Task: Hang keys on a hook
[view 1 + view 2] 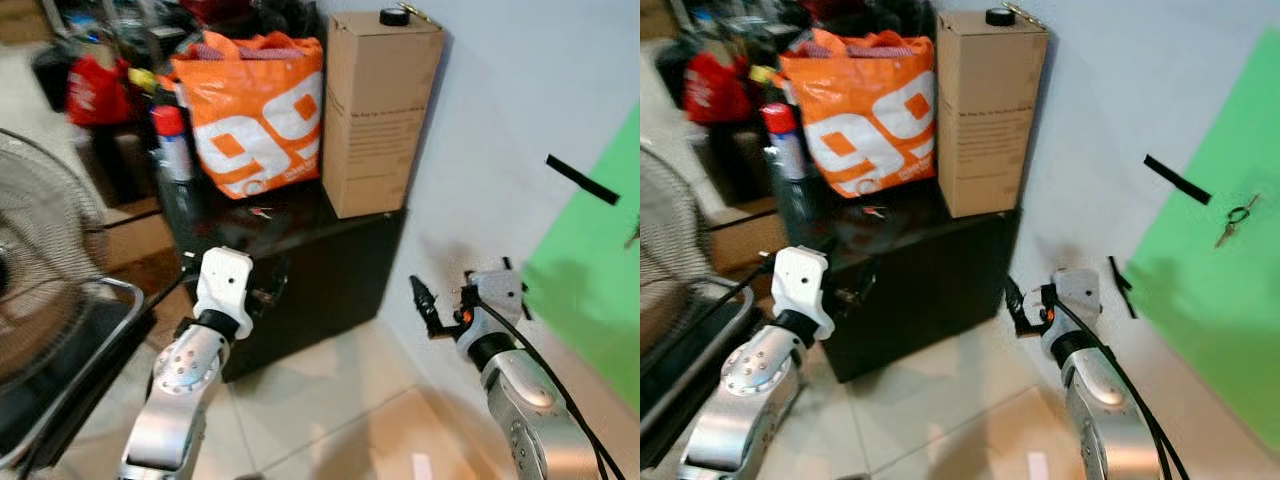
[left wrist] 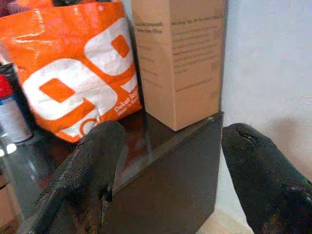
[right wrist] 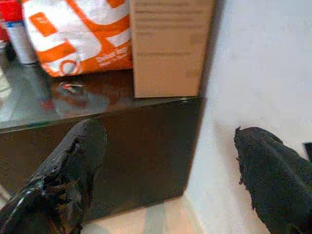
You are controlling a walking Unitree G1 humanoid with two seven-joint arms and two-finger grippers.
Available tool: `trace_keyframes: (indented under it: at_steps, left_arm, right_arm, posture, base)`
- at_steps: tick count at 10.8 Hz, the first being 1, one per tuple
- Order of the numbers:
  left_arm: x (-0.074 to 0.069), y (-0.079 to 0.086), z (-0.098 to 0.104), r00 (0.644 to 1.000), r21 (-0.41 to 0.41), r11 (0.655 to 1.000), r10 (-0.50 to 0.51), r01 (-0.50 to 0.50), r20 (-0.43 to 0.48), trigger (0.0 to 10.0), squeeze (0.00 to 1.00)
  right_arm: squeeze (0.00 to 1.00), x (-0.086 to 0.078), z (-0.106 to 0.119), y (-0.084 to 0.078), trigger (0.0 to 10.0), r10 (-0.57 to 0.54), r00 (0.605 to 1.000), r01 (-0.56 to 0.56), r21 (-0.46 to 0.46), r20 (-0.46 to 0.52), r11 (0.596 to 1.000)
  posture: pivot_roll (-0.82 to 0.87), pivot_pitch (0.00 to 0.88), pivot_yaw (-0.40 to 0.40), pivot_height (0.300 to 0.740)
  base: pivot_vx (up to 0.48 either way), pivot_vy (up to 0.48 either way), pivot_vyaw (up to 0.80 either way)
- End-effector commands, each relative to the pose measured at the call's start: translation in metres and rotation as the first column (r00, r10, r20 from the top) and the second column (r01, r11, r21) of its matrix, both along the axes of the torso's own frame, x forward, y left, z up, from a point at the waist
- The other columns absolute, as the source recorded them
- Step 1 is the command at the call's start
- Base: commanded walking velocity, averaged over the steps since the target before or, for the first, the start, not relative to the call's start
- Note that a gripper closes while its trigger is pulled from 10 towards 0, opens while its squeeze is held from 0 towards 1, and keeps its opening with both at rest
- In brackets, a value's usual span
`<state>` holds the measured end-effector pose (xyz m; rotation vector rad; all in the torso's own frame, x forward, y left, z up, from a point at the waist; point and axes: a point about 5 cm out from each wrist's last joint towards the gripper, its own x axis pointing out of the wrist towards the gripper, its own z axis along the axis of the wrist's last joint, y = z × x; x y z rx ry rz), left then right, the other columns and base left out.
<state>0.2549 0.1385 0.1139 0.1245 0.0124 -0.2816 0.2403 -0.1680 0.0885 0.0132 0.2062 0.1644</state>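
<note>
Keys [image 1: 1234, 221] seen hanging on green wall panel [image 1: 1220, 300], below black tape strip [image 1: 1177, 179], well apart from both grippers. Left gripper [image 2: 165, 180] held in front of dark cabinet [image 1: 300, 280], fingers spread, nothing grasped. Right gripper [image 3: 170, 180] held low near white wall [image 1: 500, 110], fingers spread, empty. Orange bag [image 1: 255, 110] and cardboard box [image 1: 375, 110] seated side by side on cabinet top.

orange bag [image 1: 255, 115] beside cardboard box [image 1: 375, 110] on dark cabinet [image 1: 300, 265]
</note>
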Motion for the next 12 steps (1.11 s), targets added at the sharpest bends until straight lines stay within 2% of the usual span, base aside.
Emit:
trace_keyframes:
  at_steps: [1, 2, 5, 12]
  left_arm:
    - [0.0021, -0.0005, 0.0018, 1.0, 0.001, 1.0, 0.007, -0.007, 0.007, 10.0, 0.0]
    - [0.0021, -0.0001, 0.0017, 1.0, 0.002, 1.0, 0.008, -0.008, 0.006, 10.0, 0.0]
    - [0.0022, 0.0005, 0.0019, 1.0, 0.005, 1.0, 0.01, -0.01, 0.003, 10.0, 0.0]
    - [0.0042, 0.0006, 0.0023, 1.0, 0.009, 1.0, 0.005, -0.005, 0.001, 10.0, 0.0]
  right_arm:
    - [1.0, 0.0032, 0.006, -0.001, 10.0, 0.022, 1.0, -0.022, -0.025, 0.02, 0.999]
    - [1.0, 0.0035, 0.0065, -0.0007, 10.0, 0.028, 0.999, -0.028, -0.029, 0.021, 0.999]
    - [1.0, 0.0025, 0.0065, -0.0006, 10.0, 0.013, 1.0, -0.013, -0.019, 0.014, 1.0]
    - [1.0, 0.0048, 0.0068, -0.0018, 10.0, -0.002, 1.0, 0.003, -0.032, 0.017, 0.999]
  posture:
    - [-0.06, 0.0, -0.001, 0.74]
    - [-0.06, 0.0, -0.001, 0.74]
    - [-0.05, 0.0, -0.002, 0.74]
    - [-0.05, 0.0, 0.002, 0.74]
  base:
    - [0.36, 0.0, 0.0]
    - [0.36, 0.0, 0.0]
    - [0.376, 0.0, 0.8]
    - [0.381, 0.0, 0.0]
